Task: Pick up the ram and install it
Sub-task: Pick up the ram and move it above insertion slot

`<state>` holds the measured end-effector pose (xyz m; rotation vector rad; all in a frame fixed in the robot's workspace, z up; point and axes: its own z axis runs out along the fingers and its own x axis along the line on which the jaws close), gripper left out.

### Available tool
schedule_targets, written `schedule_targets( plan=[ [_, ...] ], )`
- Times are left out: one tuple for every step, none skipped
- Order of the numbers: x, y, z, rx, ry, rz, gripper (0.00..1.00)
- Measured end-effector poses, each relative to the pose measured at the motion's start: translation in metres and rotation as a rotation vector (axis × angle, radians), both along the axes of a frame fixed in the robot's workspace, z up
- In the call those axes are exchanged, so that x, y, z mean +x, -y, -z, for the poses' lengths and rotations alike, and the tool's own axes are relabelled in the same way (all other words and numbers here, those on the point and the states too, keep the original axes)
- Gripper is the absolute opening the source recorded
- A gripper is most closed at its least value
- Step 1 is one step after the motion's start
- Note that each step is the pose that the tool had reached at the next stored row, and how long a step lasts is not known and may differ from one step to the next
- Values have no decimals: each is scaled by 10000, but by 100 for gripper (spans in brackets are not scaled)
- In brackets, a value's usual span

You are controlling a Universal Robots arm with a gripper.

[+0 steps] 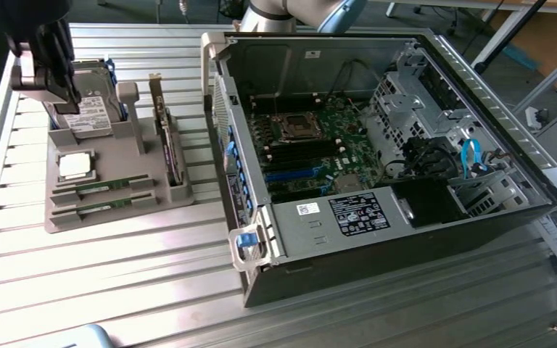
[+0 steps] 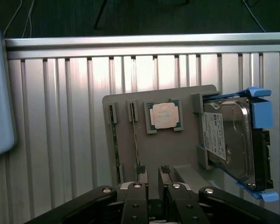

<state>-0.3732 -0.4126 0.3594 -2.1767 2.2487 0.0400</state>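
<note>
Tray on table, exterior view's left of case; front-to-back in tray: front ram stick, rear ram stick, processor, hard drive; expansion card along its case-side edge.

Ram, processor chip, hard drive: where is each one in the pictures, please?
ram [image 1: 102, 188]: exterior view, middle of one green stick.
processor chip [image 2: 164, 115]: wrist view, centre of silver lid.
hard drive [image 2: 214, 135]: wrist view, white label.
</note>
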Motion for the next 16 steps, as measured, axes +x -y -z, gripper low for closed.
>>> schedule_targets(
  plan=[
    [0,0,9,0,-1,0,24],
    [0,0,18,0,-1,0,24],
    [0,0,26,0,-1,0,24],
    [0,0,35,-1,-1,0,24],
    [0,0,45,-1,-1,0,24],
    [0,0,54,-1,-1,0,24],
    [0,0,70,-1,-1,0,24],
    [0,0,86,-1,-1,0,24],
    [0,0,97,-1,-1,0,24],
    [0,0,107,-1,-1,0,24],
    [0,0,123,0,-1,0,24],
    [0,0,135,0,0,0,24],
    [0,0,146,0,-1,0,24],
    [0,0,156,-1,-1,0,24],
    [0,0,166,0,-1,0,24],
    [0,0,176,0,-1,0,24]
  ],
)
